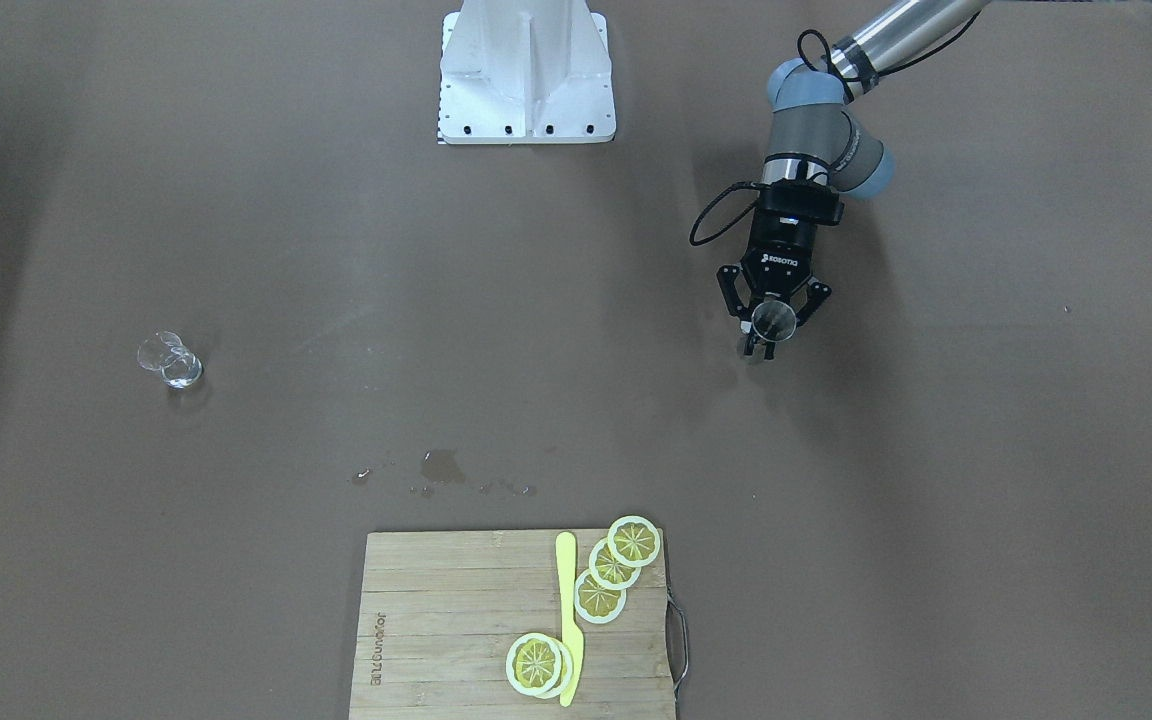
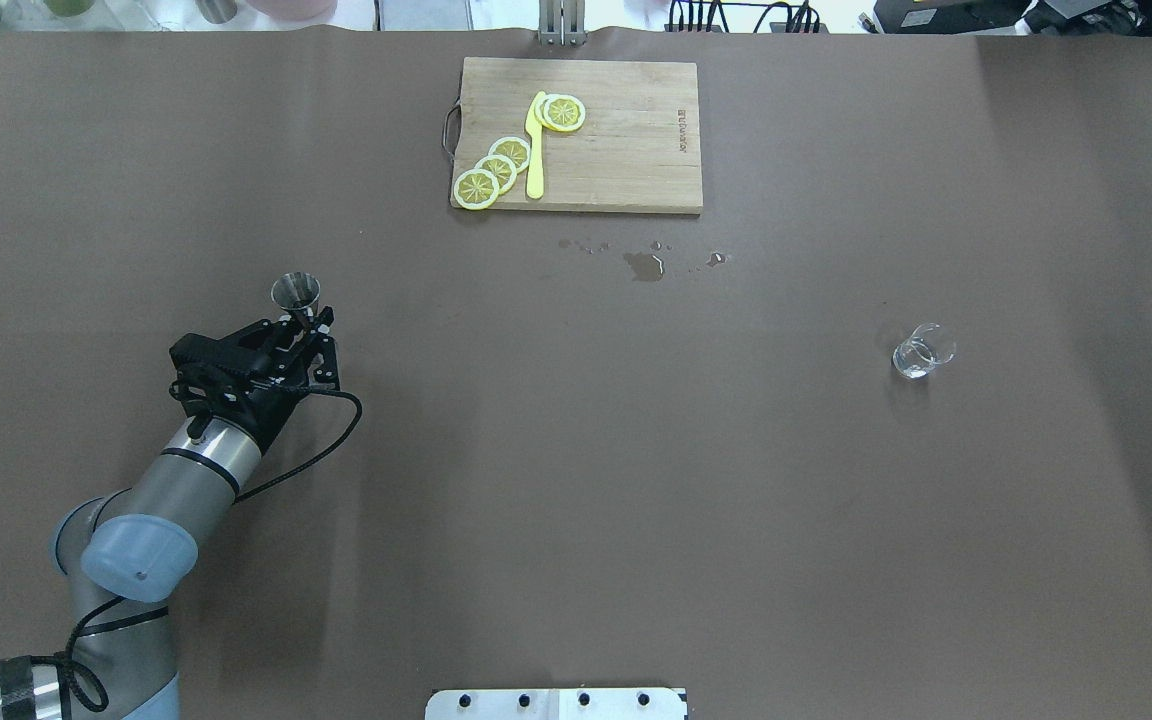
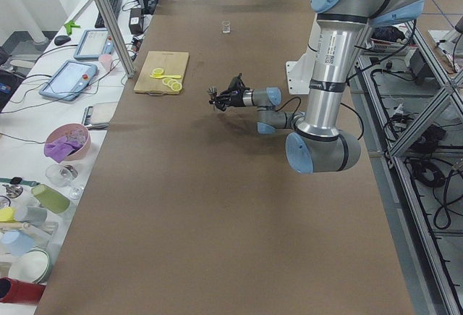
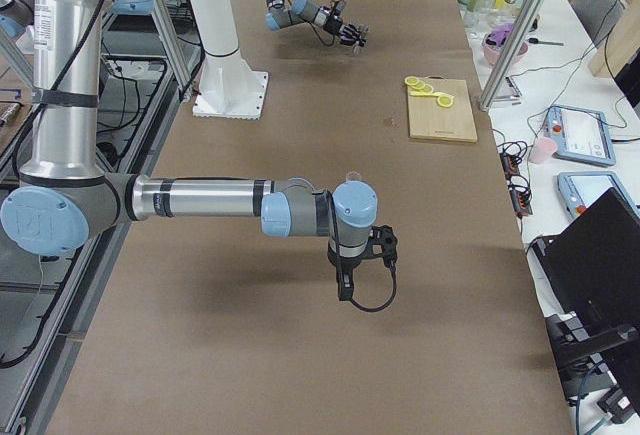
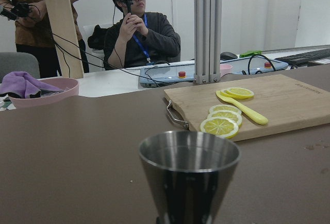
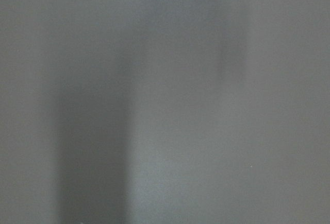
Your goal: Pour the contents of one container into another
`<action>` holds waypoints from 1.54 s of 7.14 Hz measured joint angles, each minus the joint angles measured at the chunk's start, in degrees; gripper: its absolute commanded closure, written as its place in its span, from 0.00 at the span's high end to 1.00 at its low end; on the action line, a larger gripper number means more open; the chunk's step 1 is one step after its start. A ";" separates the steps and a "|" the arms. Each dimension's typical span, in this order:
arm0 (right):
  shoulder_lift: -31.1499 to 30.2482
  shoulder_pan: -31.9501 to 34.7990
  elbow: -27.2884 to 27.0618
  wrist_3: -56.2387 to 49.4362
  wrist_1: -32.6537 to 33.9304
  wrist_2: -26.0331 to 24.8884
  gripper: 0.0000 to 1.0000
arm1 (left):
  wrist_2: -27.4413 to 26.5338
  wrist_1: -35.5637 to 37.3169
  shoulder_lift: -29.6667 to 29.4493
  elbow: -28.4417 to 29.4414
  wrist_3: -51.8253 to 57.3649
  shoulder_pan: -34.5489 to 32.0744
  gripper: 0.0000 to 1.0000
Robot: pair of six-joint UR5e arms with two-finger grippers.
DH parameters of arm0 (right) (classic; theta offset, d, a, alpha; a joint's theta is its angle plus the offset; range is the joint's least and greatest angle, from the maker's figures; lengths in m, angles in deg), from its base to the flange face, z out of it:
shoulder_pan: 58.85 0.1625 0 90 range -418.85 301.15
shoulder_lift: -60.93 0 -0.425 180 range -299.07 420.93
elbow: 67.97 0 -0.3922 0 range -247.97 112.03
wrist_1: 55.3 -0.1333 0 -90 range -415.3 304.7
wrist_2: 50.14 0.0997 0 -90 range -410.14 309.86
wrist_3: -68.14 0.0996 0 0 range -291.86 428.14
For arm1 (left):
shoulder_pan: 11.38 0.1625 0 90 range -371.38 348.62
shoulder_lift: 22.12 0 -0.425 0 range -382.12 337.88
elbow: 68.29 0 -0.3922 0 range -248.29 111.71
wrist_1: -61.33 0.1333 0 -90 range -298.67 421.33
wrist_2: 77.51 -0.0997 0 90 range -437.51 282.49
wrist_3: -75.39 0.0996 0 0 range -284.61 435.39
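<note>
The steel jigger [image 1: 772,320] stands upright between the fingers of my left gripper [image 1: 758,342], which is shut on its lower part. From overhead the jigger [image 2: 296,291] pokes out just past the left gripper [image 2: 308,322] on the table's left side. Its open cone [image 5: 189,175] fills the bottom of the left wrist view. The small clear glass tumbler [image 2: 921,353] stands alone far across the table [image 1: 172,362]. My right gripper [image 4: 352,273] shows only in the exterior right view, pointing down; it is open. The right wrist view is a grey blur.
A wooden cutting board [image 2: 626,150] with lemon slices [image 2: 496,170] and a yellow knife [image 2: 535,150] lies at the far middle edge. Small wet spots [image 2: 644,264] mark the cloth in front of it. The white robot base [image 1: 526,90] sits between the arms.
</note>
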 measured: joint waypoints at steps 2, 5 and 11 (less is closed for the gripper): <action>1.45 -0.56 -1.60 -2.29 6.82 -0.33 1.00 | 1.04 -3.37 3.88 -0.63 -0.32 -0.89 0.00; 2.98 -0.59 -1.73 -6.72 7.30 -0.81 1.00 | 3.16 -5.91 6.51 -0.55 -0.59 -3.18 0.00; 2.54 -0.64 -1.04 -6.91 7.00 -1.92 1.00 | 5.24 -13.53 8.97 3.81 -1.18 -4.61 0.00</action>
